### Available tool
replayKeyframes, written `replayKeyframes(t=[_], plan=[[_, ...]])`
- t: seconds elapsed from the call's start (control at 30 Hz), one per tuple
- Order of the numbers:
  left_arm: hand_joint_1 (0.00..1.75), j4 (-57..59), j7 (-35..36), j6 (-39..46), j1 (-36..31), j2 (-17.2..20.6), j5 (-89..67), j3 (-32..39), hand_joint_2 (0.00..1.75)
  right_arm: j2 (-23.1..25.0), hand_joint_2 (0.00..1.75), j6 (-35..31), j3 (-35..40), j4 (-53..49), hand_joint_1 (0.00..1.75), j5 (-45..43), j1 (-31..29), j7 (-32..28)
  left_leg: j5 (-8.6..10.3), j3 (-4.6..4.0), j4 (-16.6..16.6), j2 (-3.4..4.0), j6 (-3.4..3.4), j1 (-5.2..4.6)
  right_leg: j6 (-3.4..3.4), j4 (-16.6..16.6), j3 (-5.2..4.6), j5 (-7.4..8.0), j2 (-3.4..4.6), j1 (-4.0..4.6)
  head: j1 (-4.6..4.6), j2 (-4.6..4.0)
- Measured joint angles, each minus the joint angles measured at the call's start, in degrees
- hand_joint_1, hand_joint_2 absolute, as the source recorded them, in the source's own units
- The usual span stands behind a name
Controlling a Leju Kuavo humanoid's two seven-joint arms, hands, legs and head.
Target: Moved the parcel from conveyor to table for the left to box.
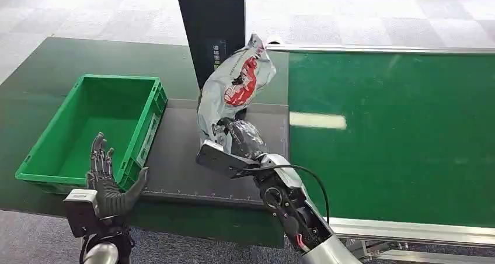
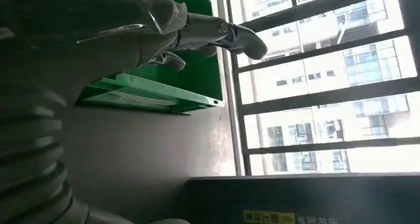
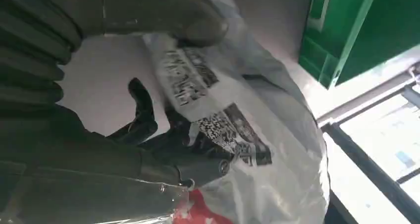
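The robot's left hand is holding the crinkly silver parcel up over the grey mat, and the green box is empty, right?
Not quite: the right hand grips the silver parcel, as the head view shows. The left hand is open and holds nothing, beside the green box. The rest is right: the parcel is over the grey mat, and the box is empty.
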Motion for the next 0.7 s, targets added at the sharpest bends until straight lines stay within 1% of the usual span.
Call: replayKeyframes(t=[0.17,0.3,0.43,0.6,0.7], plan=[[0.0,-0.8,2.1,-1.8,0.7,-0.3,-0.4,0.2,1.75,0.2,0.0,1.4,0.7,1.7,0.0,-2.8,-0.4,-0.1,0.0,0.0,0.0,-0.03,0.0,0.0,0.0,0.0,-0.01,0.0,0.0,0.0,0.02,0.0],[0.0,-0.8,4.1,-4.3,1.1,-0.3,-4.1,0.1,1.75,0.2,0.0,1.4,0.8,2.1,0.0,-5.2,-0.4,-1.0,0.0,0.0,0.0,-0.03,0.0,0.0,0.0,0.0,-0.03,0.0,0.0,0.0,0.0,0.0],[0.0,-0.7,5.2,-4.7,0.9,-0.3,-8.4,-0.1,1.75,0.2,0.0,1.4,0.8,2.0,0.0,-7.8,-0.2,-2.5,0.0,0.03,0.0,-0.02,0.0,0.0,0.0,0.0,-0.06,0.0,0.0,0.0,0.02,0.0],[0.0,0.2,5.4,-6.8,-3.0,0.3,-14.2,-1.3,1.75,-0.3,0.0,-0.6,-0.2,0.7,0.0,-13.8,0.8,-6.0,0.01,0.05,0.0,-0.04,0.0,0.0,0.0,0.0,-0.05,0.01,0.0,0.0,0.0,0.0],[0.0,1.8,7.4,-7.0,-6.6,0.8,-19.3,-3.7,1.75,-0.7,0.0,-2.7,-1.7,-0.6,0.0,-17.0,2.0,-8.9,0.02,0.07,0.0,-0.08,0.01,-0.01,0.0,0.0,0.01,0.01,-0.01,-0.01,0.0,0.0]])
